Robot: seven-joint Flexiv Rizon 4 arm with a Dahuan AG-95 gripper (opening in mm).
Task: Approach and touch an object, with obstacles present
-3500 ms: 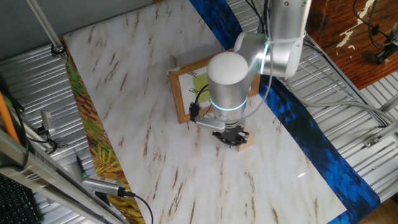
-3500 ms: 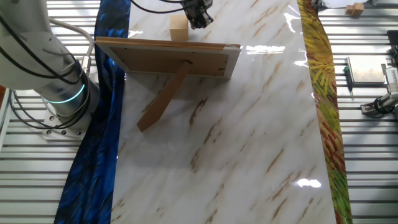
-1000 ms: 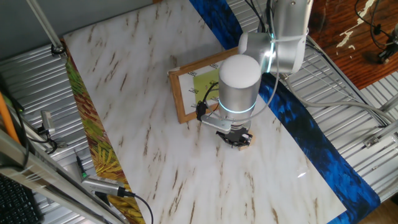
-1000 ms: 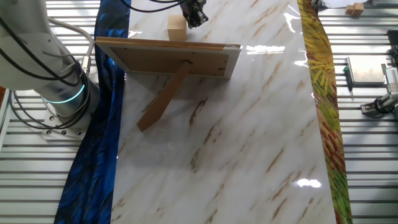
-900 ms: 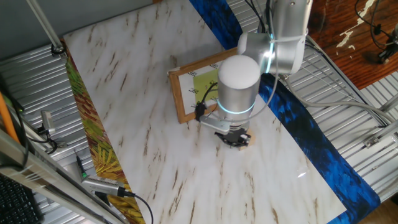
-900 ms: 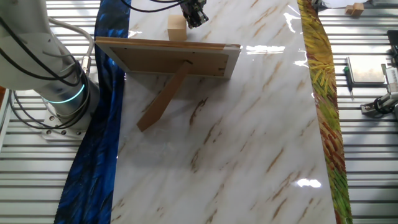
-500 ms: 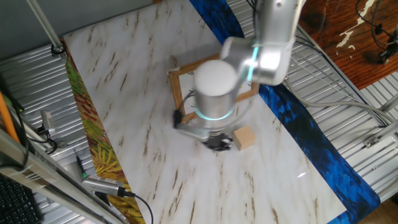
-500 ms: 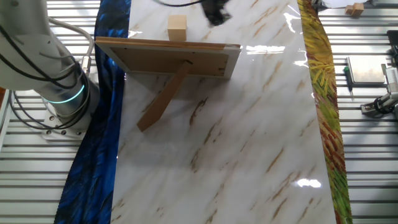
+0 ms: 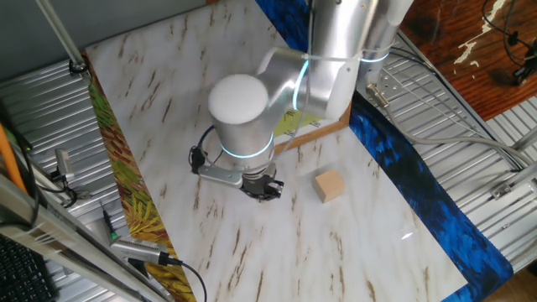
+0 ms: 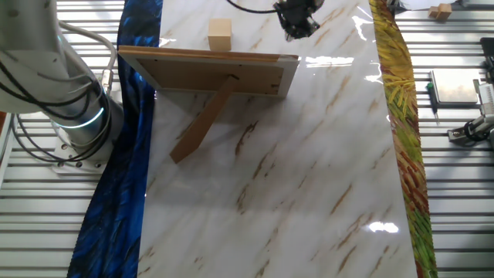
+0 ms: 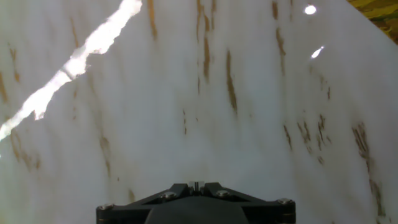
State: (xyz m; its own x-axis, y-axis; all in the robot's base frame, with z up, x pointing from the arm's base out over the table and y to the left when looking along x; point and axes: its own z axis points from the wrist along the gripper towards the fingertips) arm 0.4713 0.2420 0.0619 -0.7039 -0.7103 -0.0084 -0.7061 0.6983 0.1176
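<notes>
Though near, cube beside hand

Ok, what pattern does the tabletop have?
The tabletop is white marble print with brown streaks, clearest in the hand view.

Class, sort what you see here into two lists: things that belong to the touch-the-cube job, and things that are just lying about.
Belongs to the job:
- wooden cube
- picture frame, the obstacle
- claw

Just lying about:
- small tan block on the metal surround
- blue cloth strip
- leaf-print strip
- marble tabletop
</notes>
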